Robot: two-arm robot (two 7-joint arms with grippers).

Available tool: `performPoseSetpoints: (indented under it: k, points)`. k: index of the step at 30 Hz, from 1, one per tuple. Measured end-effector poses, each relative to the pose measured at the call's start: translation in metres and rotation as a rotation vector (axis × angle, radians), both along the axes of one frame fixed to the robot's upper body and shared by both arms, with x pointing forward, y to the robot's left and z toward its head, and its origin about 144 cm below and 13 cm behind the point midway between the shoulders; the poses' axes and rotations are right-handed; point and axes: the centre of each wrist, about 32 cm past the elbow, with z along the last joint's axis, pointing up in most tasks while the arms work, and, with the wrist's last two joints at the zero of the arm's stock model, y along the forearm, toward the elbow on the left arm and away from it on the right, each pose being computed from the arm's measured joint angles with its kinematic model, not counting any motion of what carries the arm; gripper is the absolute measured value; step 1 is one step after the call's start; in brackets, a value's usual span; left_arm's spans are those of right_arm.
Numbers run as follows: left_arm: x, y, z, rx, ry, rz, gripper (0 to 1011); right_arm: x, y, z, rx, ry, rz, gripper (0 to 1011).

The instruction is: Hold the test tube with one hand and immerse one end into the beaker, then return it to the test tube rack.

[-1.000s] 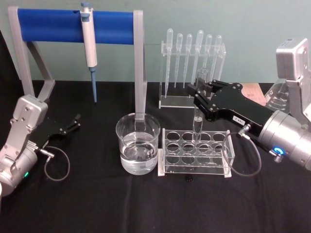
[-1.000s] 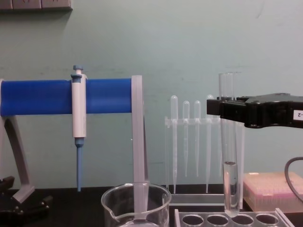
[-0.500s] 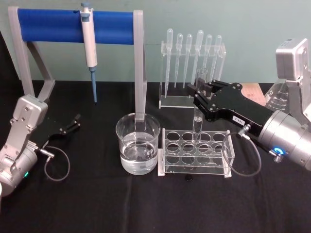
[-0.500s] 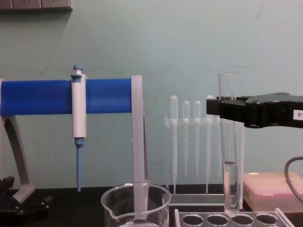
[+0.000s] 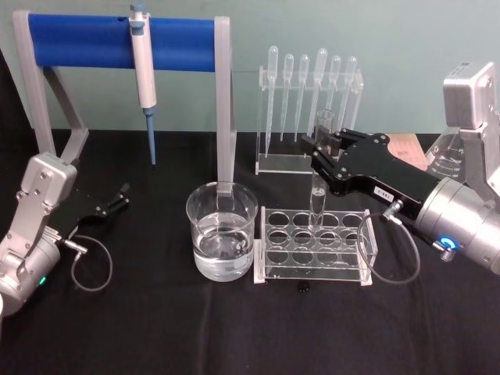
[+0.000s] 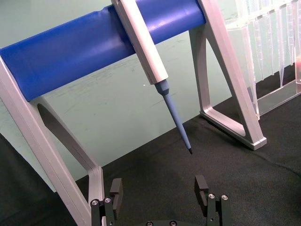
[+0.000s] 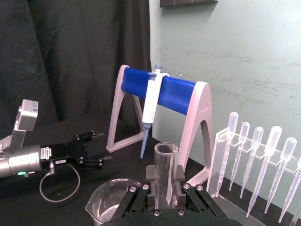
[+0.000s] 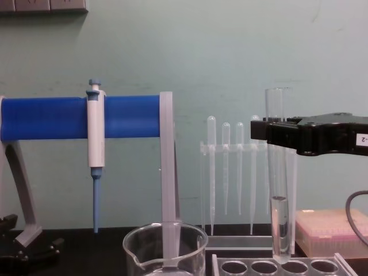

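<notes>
The test tube (image 5: pixel 319 176) stands upright with a little clear liquid in its bottom. My right gripper (image 5: pixel 319 152) is shut on its upper part, below the rimmed mouth. From the chest, the test tube (image 8: pixel 279 190) has its round end at the top of the clear rack (image 8: pixel 276 267), over a back hole, with the right gripper (image 8: pixel 276 131) across it. The right wrist view sees the test tube (image 7: pixel 166 172) from the side. The beaker (image 5: pixel 221 230), part full of water, stands left of the rack. My left gripper (image 5: pixel 121 195) rests open at the far left.
A stand with a blue bar (image 5: pixel 86 43) holds a pipettor (image 5: pixel 143 70) behind the beaker. A clear holder of plastic pipettes (image 5: pixel 308 86) stands at the back. A pink box (image 8: pixel 330 230) and a glass flask (image 5: pixel 447 156) sit at the right.
</notes>
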Motion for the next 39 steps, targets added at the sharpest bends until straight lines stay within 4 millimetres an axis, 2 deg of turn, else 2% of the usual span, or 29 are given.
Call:
performPoseSetpoints:
  k: [39]
  points:
    - [0.0, 0.0, 0.0, 0.0, 0.0, 0.0, 1000, 0.0, 0.0, 0.0, 0.0, 0.0, 0.0, 225]
